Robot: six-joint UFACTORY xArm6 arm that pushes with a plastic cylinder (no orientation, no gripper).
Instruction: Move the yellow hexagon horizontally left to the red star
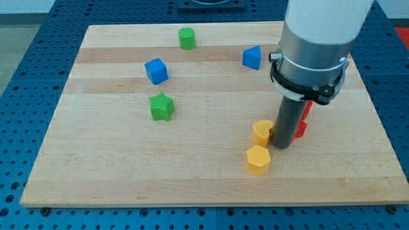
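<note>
The yellow hexagon lies near the board's bottom middle-right. A second yellow block, shape unclear, sits just above it. My tip rests on the board at the right side of that second yellow block, touching or nearly touching it, and up and to the right of the hexagon. A red block, mostly hidden behind the rod, lies just right of my tip; its star shape cannot be made out.
A green star lies left of centre. A blue cube is above it. A green cylinder is near the top edge. A blue wedge-like block is at upper right. The wooden board rests on a blue perforated table.
</note>
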